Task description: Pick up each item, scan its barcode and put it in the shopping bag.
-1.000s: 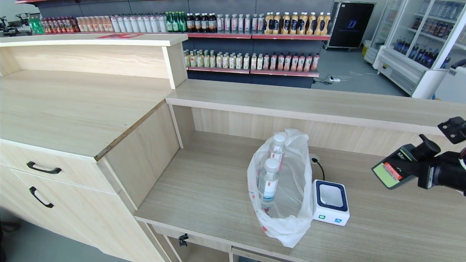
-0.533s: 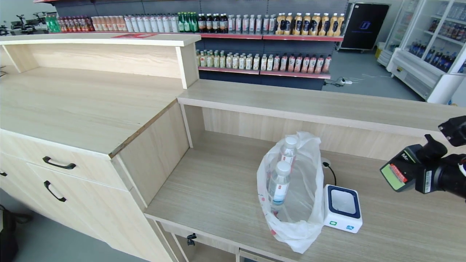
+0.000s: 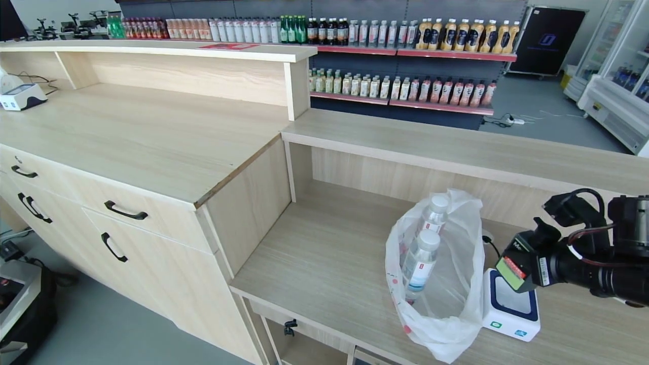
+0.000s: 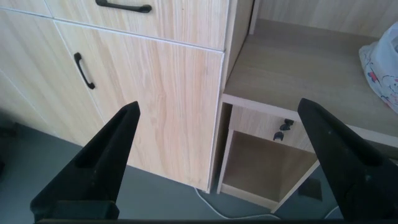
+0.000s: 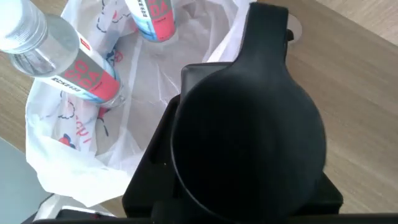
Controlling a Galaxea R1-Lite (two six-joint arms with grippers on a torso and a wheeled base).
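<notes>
Change: the head camera has swung toward the robot's left, so the whole counter scene slides across the picture (that is the camera, not the things). Measured against the scanner, though, the right arm has really moved. It was well out to the right of the scanner and now has its load just above the scanner's window.

Left gripper [image 4: 217,106]: jaws spread wide, nothing between them, hanging out in front of the cabinet fronts, well apart from the work.

Shopping bag [image 3: 474,253]: stands open on the lower counter [image 3: 329,263] with two water bottles upright inside, one [image 3: 420,258] nearer and one [image 3: 435,213] behind it.

Scanner [image 3: 512,314]: a white block just beside the bag on its right, window facing up.

Small black box [image 3: 514,261]: clamped in the right gripper [image 3: 536,253], off the counter, over the scanner's far edge and close to the bag's rim.

Meaning: judging by this, the box is at the scan step, with bagging not yet done.

Orientation: the box's long axis runs roughly level, in line with the arm. Its green-and-red end face points toward the robot's left and a little down, at the bag. I cannot tell which face carries the barcode.
</notes>
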